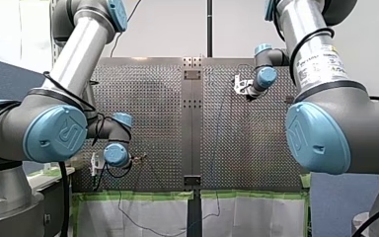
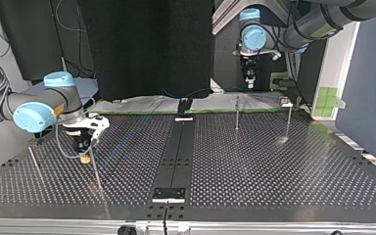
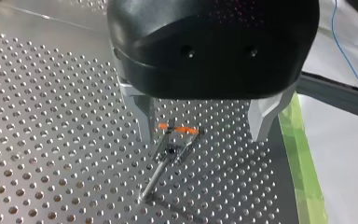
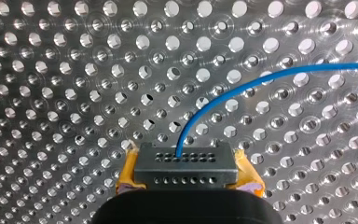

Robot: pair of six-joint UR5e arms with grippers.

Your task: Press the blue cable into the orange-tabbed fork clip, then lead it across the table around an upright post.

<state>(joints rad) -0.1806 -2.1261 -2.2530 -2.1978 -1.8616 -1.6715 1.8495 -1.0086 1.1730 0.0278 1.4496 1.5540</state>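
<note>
The left arm's tool [image 3: 204, 135] is hanging with its fingers spread wide above the orange-tabbed fork clip [image 3: 177, 130]. The clip is standing on the worktop [image 3: 51, 140] near the green-taped edge [image 3: 303, 163]. No cable is showing in the clip, so the pressing step is judged not yet done. Well apart, the right arm's tool [image 4: 186, 161] is pinching the blue cable [image 4: 261, 81] low over the worktop. The next move is calling for carrying the cable across to the clip, clear of the thin posts [image 2: 237, 113].
</note>
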